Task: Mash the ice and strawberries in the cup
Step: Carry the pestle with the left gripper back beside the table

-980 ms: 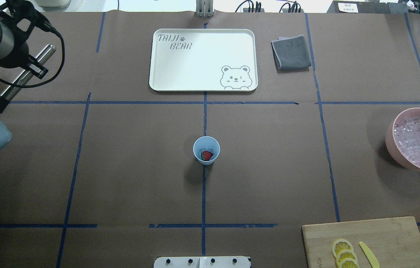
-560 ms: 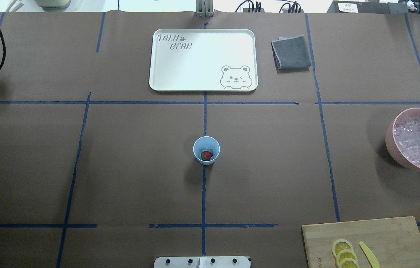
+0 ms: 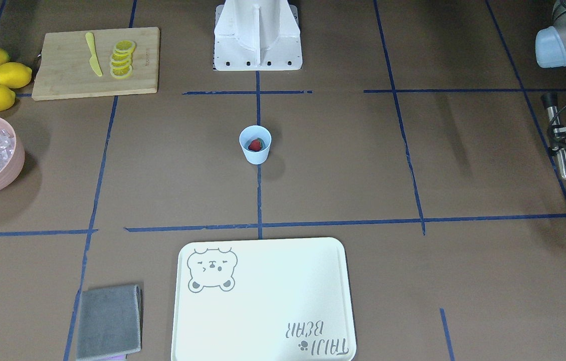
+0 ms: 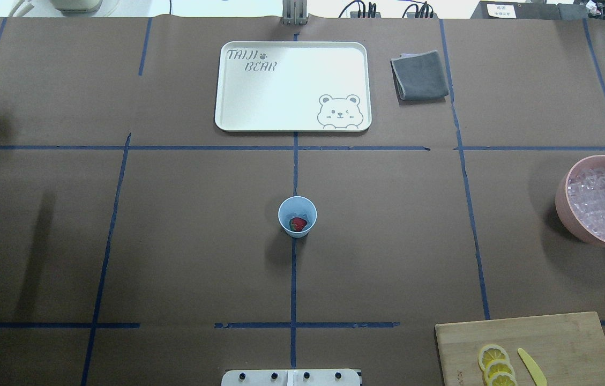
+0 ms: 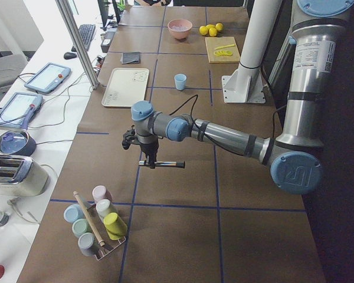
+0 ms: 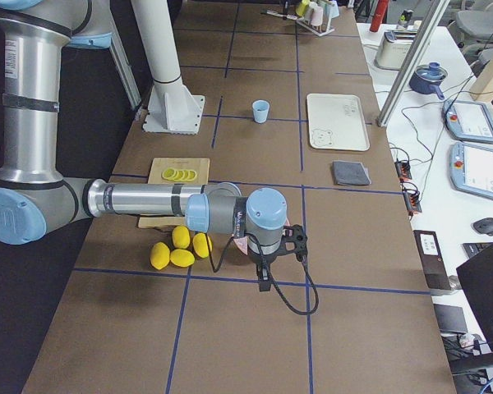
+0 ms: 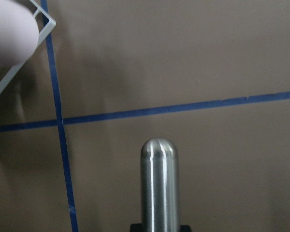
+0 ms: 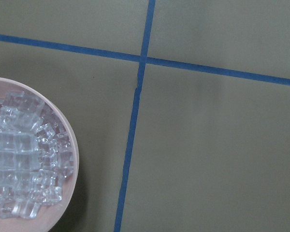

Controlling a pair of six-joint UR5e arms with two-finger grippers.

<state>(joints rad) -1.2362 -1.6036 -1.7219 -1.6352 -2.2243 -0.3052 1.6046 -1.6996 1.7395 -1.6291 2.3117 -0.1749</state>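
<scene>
And the left arm has slipped right out of the overhead view. A second ago its wrist and tool filled that view's left edge; now only brown paper shows there. The left gripper (image 5: 148,158) hangs far off to the cup's left, fingers clamped on the steel rod (image 7: 158,183), which lies roughly level above the table. Farther left still sits the rack of coloured cups (image 5: 97,230).

The cup (image 4: 297,216) stands upright on the centre tape line, nothing touching it. Down inside is the strawberry (image 4: 297,224), red with a touch of green. Whether any cubes lie beside it is too small to tell. The ice (image 4: 599,206) on show is heaped in the pink bowl (image 4: 562,209), well to the cup's right.

The right gripper (image 6: 264,284) hovers farther from the cup than that bowl, and whether its fingers are spread or pressed together cannot be told.

Beyond the cup lies the bear tray (image 4: 291,80). Nearer the robot and to the cup's right is the cutting board (image 4: 549,338) with lemon slices (image 4: 495,364).
</scene>
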